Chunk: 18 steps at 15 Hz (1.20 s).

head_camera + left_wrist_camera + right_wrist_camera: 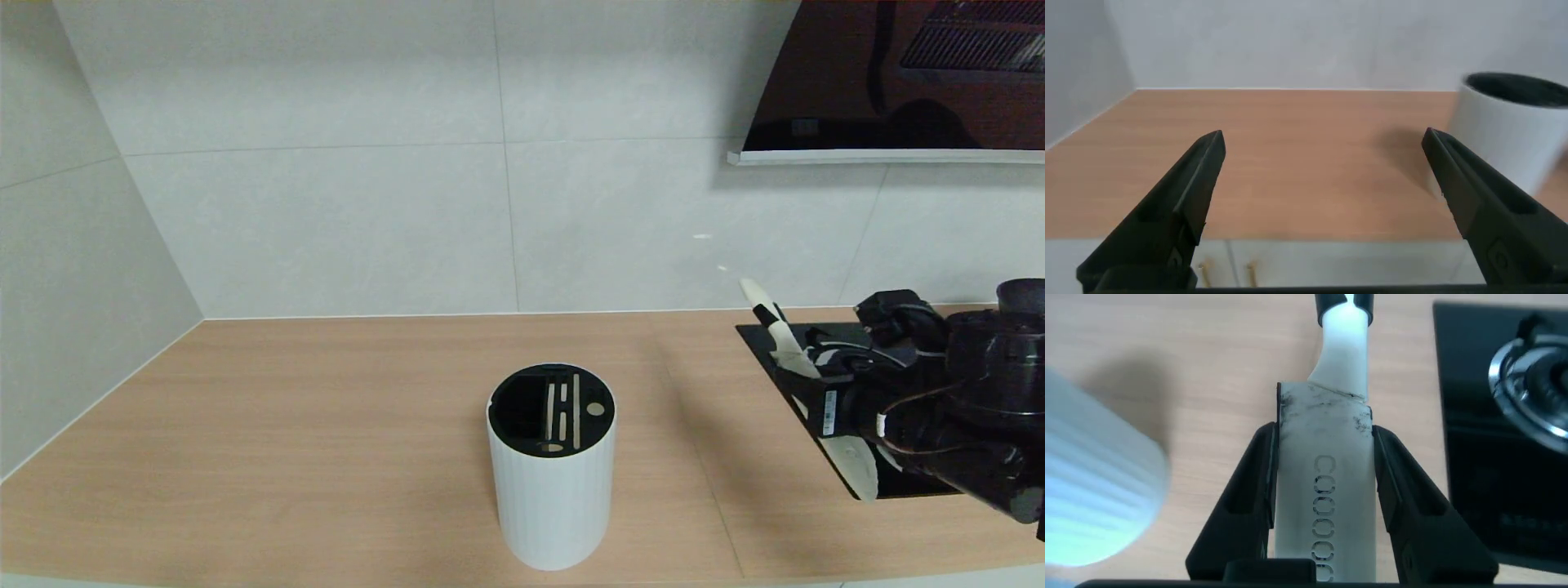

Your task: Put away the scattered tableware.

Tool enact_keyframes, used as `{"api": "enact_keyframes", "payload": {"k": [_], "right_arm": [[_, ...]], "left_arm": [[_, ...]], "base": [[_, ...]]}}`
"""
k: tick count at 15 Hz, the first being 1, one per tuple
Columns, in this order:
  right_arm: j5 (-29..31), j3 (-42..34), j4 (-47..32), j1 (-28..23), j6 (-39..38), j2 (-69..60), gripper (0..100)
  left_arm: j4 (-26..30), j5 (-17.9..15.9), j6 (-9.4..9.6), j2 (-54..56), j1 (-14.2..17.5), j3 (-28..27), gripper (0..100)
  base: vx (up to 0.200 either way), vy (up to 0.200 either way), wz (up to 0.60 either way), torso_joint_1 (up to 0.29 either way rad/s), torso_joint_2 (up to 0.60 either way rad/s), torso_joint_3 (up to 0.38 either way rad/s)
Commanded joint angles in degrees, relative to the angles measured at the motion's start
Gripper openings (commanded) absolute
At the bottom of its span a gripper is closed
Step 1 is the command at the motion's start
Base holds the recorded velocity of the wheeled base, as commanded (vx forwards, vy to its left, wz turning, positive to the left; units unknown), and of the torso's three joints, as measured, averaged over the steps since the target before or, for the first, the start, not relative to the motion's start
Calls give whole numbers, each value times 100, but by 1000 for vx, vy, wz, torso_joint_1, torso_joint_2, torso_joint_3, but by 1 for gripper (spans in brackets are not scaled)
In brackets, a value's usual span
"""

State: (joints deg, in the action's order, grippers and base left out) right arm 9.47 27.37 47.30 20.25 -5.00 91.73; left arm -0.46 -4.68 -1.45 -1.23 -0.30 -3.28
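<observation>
Left gripper [1323, 139]: released, its two dark fingers spread wide, hanging over the front edge of the wooden countertop [326, 408].
Holder [552, 465]: a white ribbed cylinder standing upright on the countertop near the front edge. Its black top has a large opening, narrow slots and small round holes. In the left wrist view the holder [1511, 131] sits off to one side of the spread fingers.
Right gripper [816, 384]: clenched on the knife [775, 331], well to the holder's right, above the cooktop's near corner.
Knife [1327, 457]: white blade pinched flat between the fingers [1261, 457]. Its pale handle, with a black band, tilts up towards the wall.
Cooktop [755, 336]: black glass set into the countertop, with a burner [1535, 384] on it.
Wall [326, 229]: pale grey tiles.
Range hood [898, 82]: dark and glossy, high on the right.
</observation>
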Motion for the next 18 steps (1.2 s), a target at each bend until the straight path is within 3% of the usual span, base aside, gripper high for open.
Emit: {"api": "enact_keyframes", "payload": {"k": [1,3,6,7,8,9,12,14,15,16,17,18], "right_arm": [[-24,542,-406,32,8,-604,0],[-130,1113,-1091,155,16,-604,0],[-684,1403,-1232,436,69,-622,0],[-789,1579,-1232,550,122,-569,0],[-798,1675,-1241,603,298,-516,0],[-815,1702,-1232,621,359,-499,0],[-965,1772,-1179,744,324,-182,0],[-938,1816,-1206,867,324,-112,0],[-930,1834,-1206,893,324,-112,0],[-877,1869,-1232,1060,315,-138,0],[-789,1877,-1232,1148,306,-147,0],[-587,1860,-1223,1491,263,-156,0]], "left_arm": [[811,-798,4,-958,-40,-1052,100],[864,-1492,13,-2153,-40,-2071,100],[846,-2204,4,-3858,-233,-3267,100],[846,-2547,-110,-4702,-752,-3697,100],[706,-2564,-330,-5344,-1253,-3926,100],[468,-2564,-444,-5678,-1490,-4014,100],[-1334,-2564,-1041,-6662,-1798,-3697,100],[-2133,-2555,-1507,-6952,-1991,-3460,100],[-2204,-2555,-1569,-6961,-1991,-3443,100],[-2529,-2564,-2114,-7049,-2044,-3443,100],[-2687,-2564,-2448,-7101,-2132,-3469,100],[-3118,-2564,-3028,-7304,-2220,-3487,100]], "base": [[0,0,0,0,0,0],[0,0,0,0,0,0],[0,0,0,0,0,0],[0,0,0,0,0,0],[0,0,0,0,0,0],[0,0,0,0,0,0],[0,0,0,0,0,0],[0,0,0,0,0,0],[0,0,0,0,0,0],[0,0,0,0,0,0],[0,0,0,0,0,0],[0,0,0,0,0,0]]}}
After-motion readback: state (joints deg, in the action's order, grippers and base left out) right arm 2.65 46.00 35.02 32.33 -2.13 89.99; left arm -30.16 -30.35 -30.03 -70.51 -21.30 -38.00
